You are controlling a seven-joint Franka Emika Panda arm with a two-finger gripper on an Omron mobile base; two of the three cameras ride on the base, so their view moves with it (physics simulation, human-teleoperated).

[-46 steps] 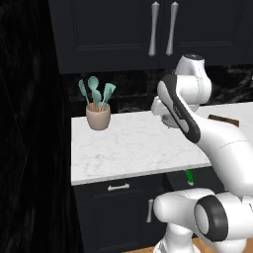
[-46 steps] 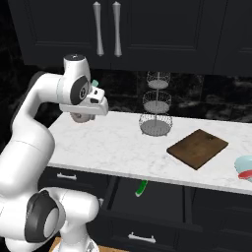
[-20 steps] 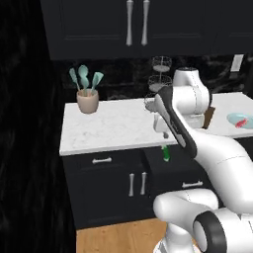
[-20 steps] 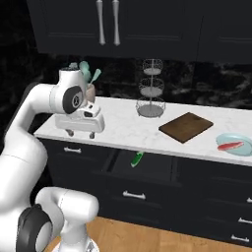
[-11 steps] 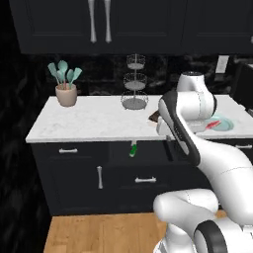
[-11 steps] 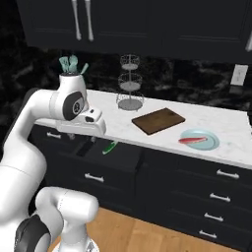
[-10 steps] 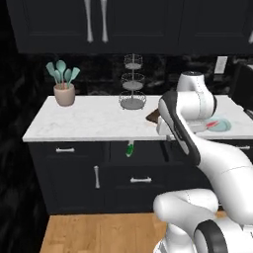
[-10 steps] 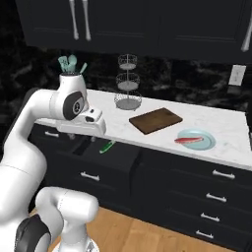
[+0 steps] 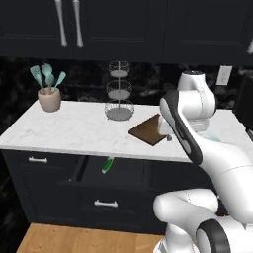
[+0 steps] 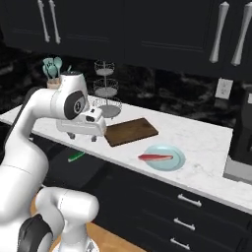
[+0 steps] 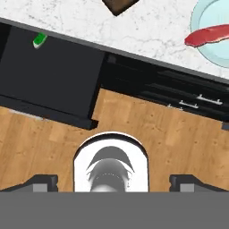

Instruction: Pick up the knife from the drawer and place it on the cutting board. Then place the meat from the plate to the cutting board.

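The knife (image 10: pixel 75 156), green-handled, lies in the open black drawer (image 10: pixel 64 170) under the counter's front edge; its handle (image 11: pixel 40 40) peeks out at the drawer's (image 11: pixel 53 76) back, and it also shows from the left base (image 9: pixel 107 165). On the counter lies the brown cutting board (image 10: pixel 130 131) (image 9: pixel 148 131), with its corner in the hand view (image 11: pixel 118 5). Right of it, the red meat (image 10: pixel 155 157) (image 11: pixel 208 36) rests on the pale teal plate (image 10: pixel 167 160) (image 11: pixel 214 49). My gripper (image 10: pixel 83 137) (image 11: pixel 114 183) hangs open and empty in front of the counter, over the floor, right of the open drawer.
A cup of teal spatulas (image 9: pixel 49 96) stands at the counter's left end and a wire tiered basket (image 9: pixel 118 94) behind the board. Shut black drawers with silver handles (image 10: pixel 189 199) run below the counter to the right. A dark appliance (image 10: pixel 241 142) stands far right.
The whole picture has shifted, so the camera has moved along the counter; the board and the plate now sit nearer the middle, the open drawer further left. The gripper has stayed open.
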